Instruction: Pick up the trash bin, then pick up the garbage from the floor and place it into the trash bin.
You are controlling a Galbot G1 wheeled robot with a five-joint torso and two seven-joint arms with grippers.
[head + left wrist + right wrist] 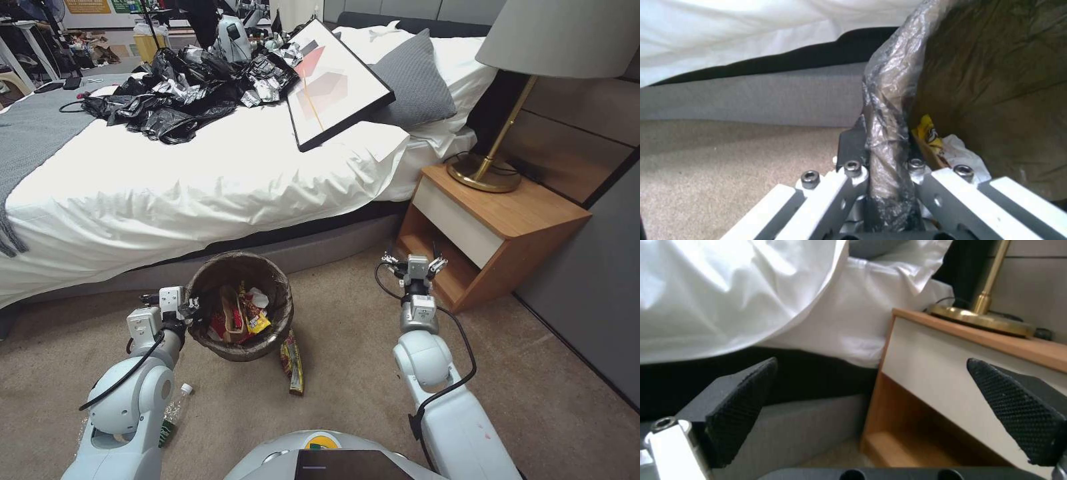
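Note:
The trash bin (267,273), lined with a dark brown bag, hangs tilted above the carpet by the bed, holding red and yellow wrappers and a tan paper bag. My left gripper (192,310) is shut on its left rim; the left wrist view shows the bagged rim (887,140) pinched between the fingers. A yellow-red snack wrapper (292,363) lies on the floor just under the bin. A clear green-labelled bottle (172,413) lies beside my left arm. My right gripper (415,261) is open and holds nothing, near the nightstand; its pads (740,403) stand wide apart.
The bed (200,193) with white sheets, black bags and a framed picture spans the back. A wooden nightstand (490,233) with a brass lamp (487,170) stands at the right, against a grey wall. Open carpet lies between my arms.

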